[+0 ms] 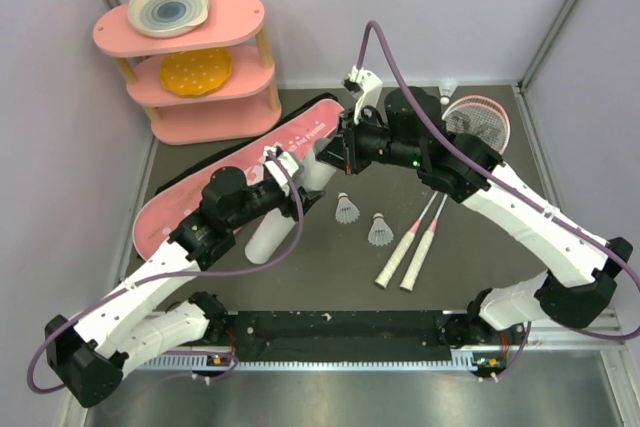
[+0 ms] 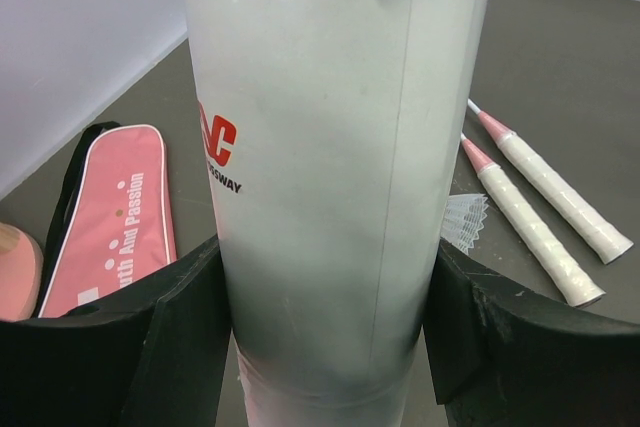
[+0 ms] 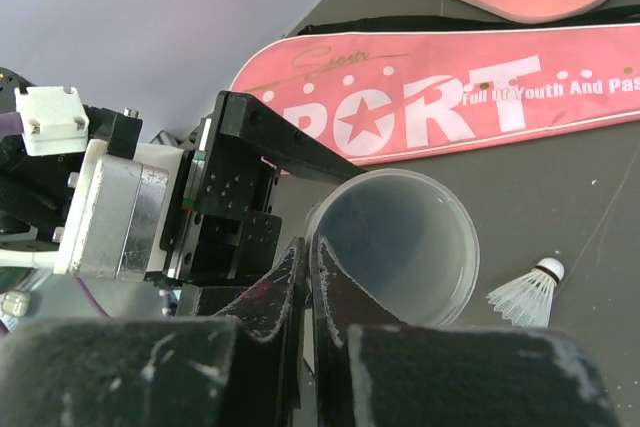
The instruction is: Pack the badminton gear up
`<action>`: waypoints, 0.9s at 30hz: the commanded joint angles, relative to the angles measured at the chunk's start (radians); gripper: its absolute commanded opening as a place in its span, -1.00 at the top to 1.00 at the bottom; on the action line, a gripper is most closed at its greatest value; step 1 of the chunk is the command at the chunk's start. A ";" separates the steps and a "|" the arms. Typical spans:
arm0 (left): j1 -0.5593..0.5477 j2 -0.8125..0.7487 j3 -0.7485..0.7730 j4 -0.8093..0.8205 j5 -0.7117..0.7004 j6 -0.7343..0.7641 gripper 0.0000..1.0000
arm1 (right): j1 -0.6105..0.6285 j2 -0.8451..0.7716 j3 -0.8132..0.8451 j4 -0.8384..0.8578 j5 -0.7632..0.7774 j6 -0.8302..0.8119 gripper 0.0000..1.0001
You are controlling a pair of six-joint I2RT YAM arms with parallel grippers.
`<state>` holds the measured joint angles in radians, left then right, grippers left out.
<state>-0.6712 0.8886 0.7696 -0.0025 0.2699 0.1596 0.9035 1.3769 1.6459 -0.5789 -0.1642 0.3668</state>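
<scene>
The white tube [image 1: 285, 209] lies tilted over the mat. My left gripper [image 1: 272, 197] is shut around its body, and in the left wrist view the tube [image 2: 330, 147] fills the space between both pads [image 2: 190, 327]. My right gripper [image 1: 337, 152] is shut at the edge of the clear lid on the tube's end [image 3: 400, 242]. Two shuttlecocks [image 1: 345, 209] [image 1: 379, 231] lie on the mat beside the tube. Two pink rackets [image 1: 425, 237] lie side by side at the right, handles toward me. The pink SPORT bag [image 1: 200, 192] lies behind the tube.
A pink three-tier shelf [image 1: 230, 27] with plates stands at the back left. A small white object [image 1: 448, 87] sits at the back wall near the racket heads [image 1: 480, 119]. Pale lavender walls close in the left, back and right.
</scene>
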 commanded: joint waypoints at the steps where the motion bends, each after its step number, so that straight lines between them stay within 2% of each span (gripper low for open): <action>1: -0.001 0.004 0.020 0.007 0.006 -0.009 0.68 | 0.018 -0.038 0.034 0.002 0.048 0.038 1.00; 4: -0.001 0.006 0.020 0.007 0.006 -0.009 0.68 | -0.011 -0.068 0.031 0.008 0.013 0.121 1.00; 7: -0.001 0.004 0.019 0.007 0.008 -0.008 0.68 | -0.086 -0.122 -0.023 0.063 -0.104 0.240 1.00; 11: -0.001 0.004 0.019 0.007 0.008 -0.009 0.69 | -0.182 -0.194 -0.142 0.252 -0.297 0.375 1.00; 14: -0.001 0.007 0.020 0.007 0.009 -0.008 0.70 | -0.202 -0.211 -0.150 0.272 -0.310 0.408 1.00; 16: 0.001 0.006 0.020 0.007 0.006 -0.009 0.70 | -0.203 -0.237 -0.153 0.235 -0.214 0.368 1.00; 18: -0.001 0.004 0.022 0.007 -0.003 -0.011 0.70 | -0.204 -0.259 -0.149 0.113 -0.088 0.290 1.00; 19: -0.001 0.001 0.020 0.007 -0.006 -0.015 0.70 | -0.203 -0.283 -0.158 0.065 0.054 0.270 1.00; 21: 0.001 -0.007 0.020 0.007 -0.015 -0.023 0.70 | -0.204 -0.314 -0.228 -0.025 0.214 0.250 1.00; 22: -0.001 -0.008 0.022 0.007 -0.021 -0.037 0.70 | -0.206 -0.346 -0.268 -0.042 0.362 0.253 1.00; 23: -0.001 -0.010 0.023 0.007 -0.029 -0.045 0.70 | -0.212 -0.357 -0.355 -0.061 0.424 0.261 1.00; 25: -0.001 -0.011 0.031 0.006 -0.040 -0.080 0.70 | -0.247 -0.375 -0.447 -0.097 0.498 0.306 1.00; 27: -0.001 0.001 0.083 -0.035 -0.040 -0.106 0.70 | -0.346 -0.394 -0.582 -0.107 0.497 0.355 1.00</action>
<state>-0.6746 0.8883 0.7704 -0.0093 0.2493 0.1287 0.6651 0.9874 1.2293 -0.5644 0.1135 0.6628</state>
